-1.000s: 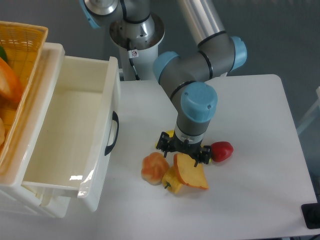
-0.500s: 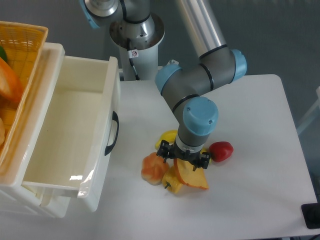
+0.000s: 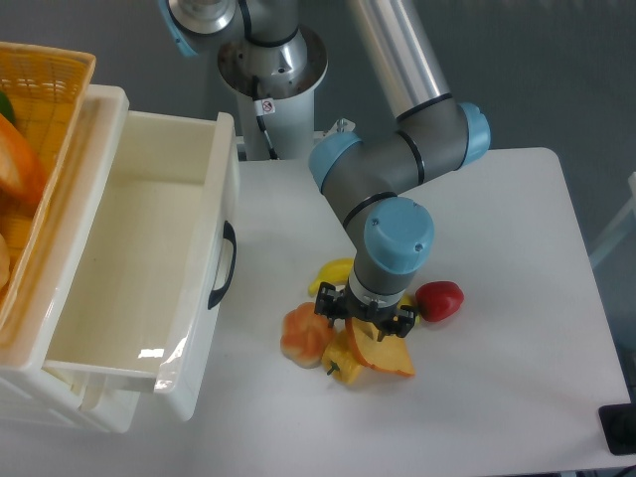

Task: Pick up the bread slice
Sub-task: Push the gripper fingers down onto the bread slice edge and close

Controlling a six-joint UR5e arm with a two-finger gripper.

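Roughly at the middle of the white table [image 3: 497, 248], nearer its front edge, the arm [image 3: 397, 169] reaches straight down over a small heap of toy food. Left of the table an open cream drawer [image 3: 149, 268] juts out, with a yellow basket [image 3: 40, 119] above its far left side. The gripper [image 3: 366, 320] sits low on the bread slice [image 3: 383, 355], its black body covering the slice's upper edge; the fingers are still open, on either side of it. The slice lies tilted, propped on the yellow pepper [image 3: 340, 360] beneath its left side, its long axis running from upper left to lower right toward the front edge. A peach bun [image 3: 306, 335] touches the pepper on the left. A banana [image 3: 331, 271] peeks out behind the gripper, and a red pepper [image 3: 439, 299] lies just right of it.
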